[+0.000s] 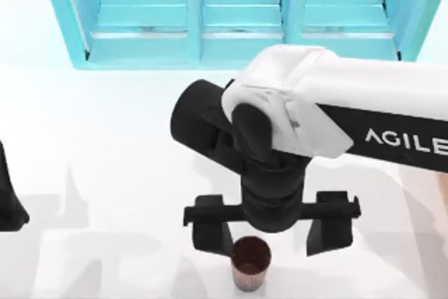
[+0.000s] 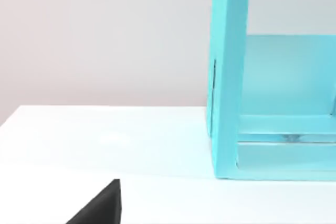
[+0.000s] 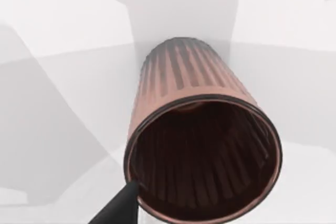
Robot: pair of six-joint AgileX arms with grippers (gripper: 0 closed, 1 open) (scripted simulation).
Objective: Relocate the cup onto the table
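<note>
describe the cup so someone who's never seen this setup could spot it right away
Start from the turquoise shelf unit at the far edge of the white table, then come toward the near edge, under the right gripper. The cup stands upright there between its open fingers: small, round, ribbed, reddish-brown with a dark inside, the sole brown thing among white, black and turquoise.

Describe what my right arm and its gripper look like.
The right arm has a glossy white shell with a black side band bearing white AGILE lettering. Its wrist is rounded and black, ending in the right gripper: a black crossbar carrying two blocky black fingers.
</note>
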